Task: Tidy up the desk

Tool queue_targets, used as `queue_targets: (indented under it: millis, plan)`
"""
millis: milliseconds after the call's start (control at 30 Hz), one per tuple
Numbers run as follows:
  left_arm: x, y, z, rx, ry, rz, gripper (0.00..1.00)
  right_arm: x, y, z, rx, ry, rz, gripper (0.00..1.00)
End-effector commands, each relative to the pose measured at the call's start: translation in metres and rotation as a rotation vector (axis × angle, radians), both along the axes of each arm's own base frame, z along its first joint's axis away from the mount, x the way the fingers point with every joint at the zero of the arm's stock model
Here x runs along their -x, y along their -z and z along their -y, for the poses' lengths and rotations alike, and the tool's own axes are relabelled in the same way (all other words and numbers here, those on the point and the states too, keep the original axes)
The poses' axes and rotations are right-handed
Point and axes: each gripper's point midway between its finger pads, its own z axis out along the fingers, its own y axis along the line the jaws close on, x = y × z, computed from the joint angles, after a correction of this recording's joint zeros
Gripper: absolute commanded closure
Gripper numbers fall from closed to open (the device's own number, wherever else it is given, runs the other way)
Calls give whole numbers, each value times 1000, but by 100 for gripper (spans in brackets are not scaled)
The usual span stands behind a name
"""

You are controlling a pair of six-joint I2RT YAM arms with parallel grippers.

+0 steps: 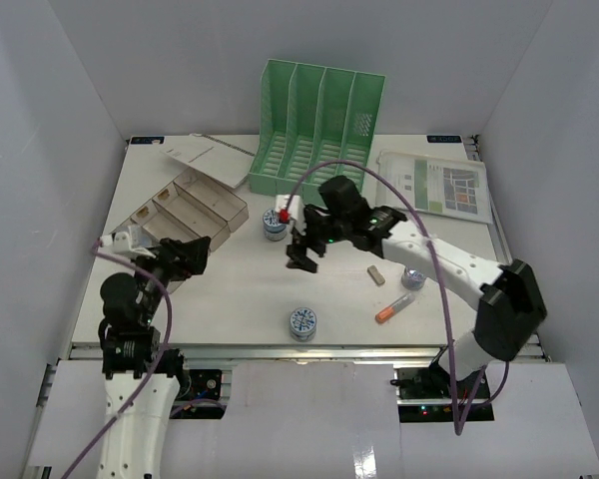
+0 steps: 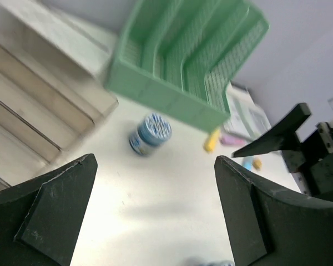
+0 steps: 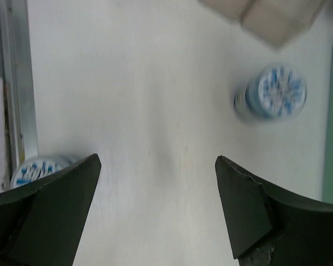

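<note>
- I have two grippers, and both stand spread wide with nothing between the fingers.
- My left gripper (image 2: pixel 155 160) hovers over the near left of the desk (image 1: pixel 230 289), close to the clear compartment box (image 1: pixel 185 210).
- My right gripper (image 3: pixel 155 166) hangs over the middle of the desk, pointing down at bare tabletop.
- The desk is the one white tabletop under everything, with a metal rail along its near edge.
- There are three small round jars with blue-and-white lids.
  - One jar (image 1: pixel 275 222) stands just in front of the rack.
  - Another jar (image 1: pixel 301 322) stands near the front edge.
  - A third jar (image 1: pixel 413 277) is on the right, partly hidden by my right arm.
- One green file rack (image 1: pixel 314 125) with four slots stands upright at the far middle.
- One printed sheet (image 1: pixel 434 185) lies flat at the far right.
- One orange marker (image 1: pixel 394 309) lies on the near right.
- One short beige cylinder (image 1: pixel 376 274) lies just beyond the marker and apart from it.
- I cannot count the box's compartments for certain.
</note>
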Motion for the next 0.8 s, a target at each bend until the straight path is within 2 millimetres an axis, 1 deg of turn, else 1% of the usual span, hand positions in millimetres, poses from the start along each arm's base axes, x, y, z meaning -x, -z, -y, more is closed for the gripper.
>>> queue_targets:
  millis: [0, 33, 67, 100, 133, 200, 267, 367, 400, 467, 567, 633, 767]
  plan:
    - [-8, 37, 49, 144, 289, -238, 2, -14, 14, 111, -5, 345, -118, 10]
    - [-8, 43, 60, 151, 341, -285, 2, -27, -2, 137, -39, 448, -55, 10]
    - [-8, 47, 70, 153, 381, -316, 2, -35, -10, 166, -58, 549, -14, 10]
    - [-7, 48, 79, 148, 414, -333, 2, -39, -11, 192, -58, 642, 6, 10]
    - [-6, 48, 90, 138, 448, -347, 2, -42, -11, 214, -49, 726, 17, 10]
    - [-9, 44, 105, 115, 455, -345, 2, -43, 5, 248, 19, 882, -8, 10]
    - [-8, 43, 123, 98, 488, -357, 2, -42, 21, 267, 53, 989, -60, 10]
    - [1, 45, 155, 69, 547, -381, 2, -40, 46, 279, 76, 1088, -162, 10]
    - [3, 51, 161, 59, 557, -403, 2, -39, 52, 279, 82, 1095, -192, 10]
    - [18, 62, 177, 50, 598, -434, 2, -40, 60, 279, 95, 1115, -238, 10]
    - [32, 73, 186, 55, 605, -457, 2, -44, 72, 288, 152, 1167, -272, 10]
    - [38, 84, 186, 61, 603, -479, 2, -43, 77, 288, 162, 1170, -295, 10]
    - [47, 91, 187, 68, 609, -487, 2, -42, 88, 291, 194, 1180, -318, 10]
